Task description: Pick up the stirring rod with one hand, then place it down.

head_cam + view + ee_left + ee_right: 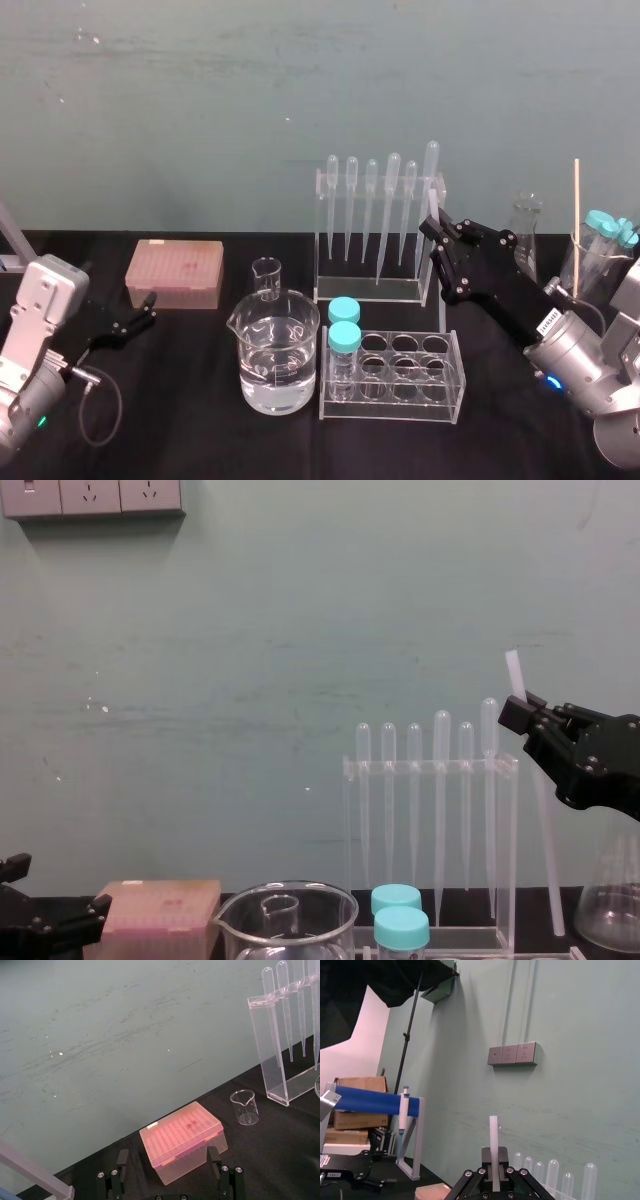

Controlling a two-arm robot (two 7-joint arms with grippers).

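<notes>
Rod [546, 830]: standing near upright, top leaning a bit to robot's left. A short stub is sticking out above the fingers and the long part is hanging below. The lower end is reaching down near the rack base; can't tell if it's touching the bench [200, 430].
Right hand [521, 716]: reaching in from the right, above the bench, fingers closing tight on the rod's upper part. In the wrist view the rod is rising straight up between the fingers.
Pipette rack [378, 287]: clear, standing just beside the rod on robot's left, w/ a row of pipettes [371, 200] hanging bulbs-up.
Tube rack [400, 385]: sitting in front of the pipette rack, holding two blue-capped tubes [344, 325] at its left end.
Beaker [278, 365]: sitting left of the tube rack, partly filled w/ clear liquid; a small beaker [245, 1107] is standing behind it.
Flask [527, 232]: standing behind the right arm, near the back wall.
Tip box [174, 272]: pink, lying at back left, well apart from the rod.
Left hand [167, 1160]: resting low at far left near the tip box, fingers spread wide, gripping nothing.
</notes>
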